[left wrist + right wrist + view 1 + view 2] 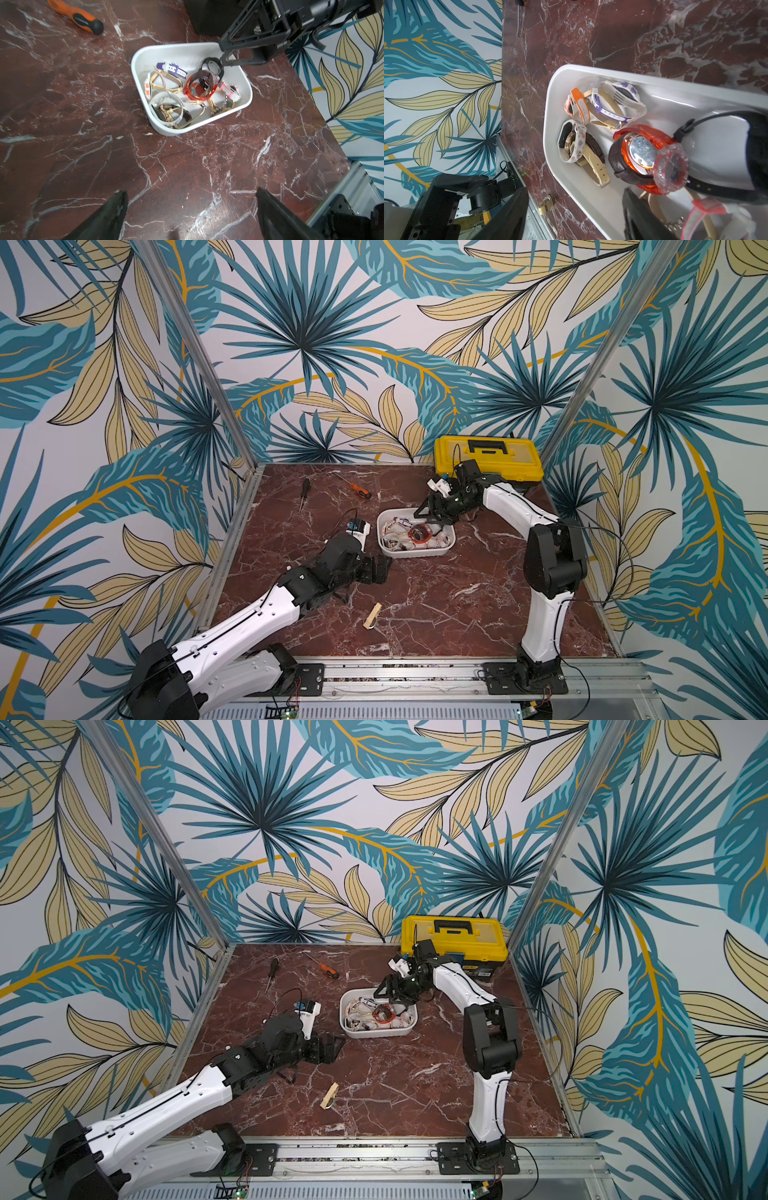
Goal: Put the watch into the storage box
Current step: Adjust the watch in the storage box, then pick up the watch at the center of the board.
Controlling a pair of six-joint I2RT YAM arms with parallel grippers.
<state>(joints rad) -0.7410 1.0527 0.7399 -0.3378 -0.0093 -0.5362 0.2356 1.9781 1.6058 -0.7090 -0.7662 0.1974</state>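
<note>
Across the red marble table (457,605), the yellow-lidded toolbox (490,456) carries a label too small to read. The white storage box (141,61) holds the black watch (210,59), which lies clear of the right gripper (222,53), its jaws spread. The left gripper (191,207) stands wide open.

We find the white lidless plastic tub (415,554) near the middle of the red marble-pattern tabletop (457,614), with a heap of wristwatches (419,534) inside it. Behind it to the right stands the yellow-lidded black toolbox (488,456). Behind it to the left lie the orange-handled screwdriver (359,490) and, further left, the black-handled screwdriver (304,489). In front lies a watch with a pale tan strap (372,616).
</note>
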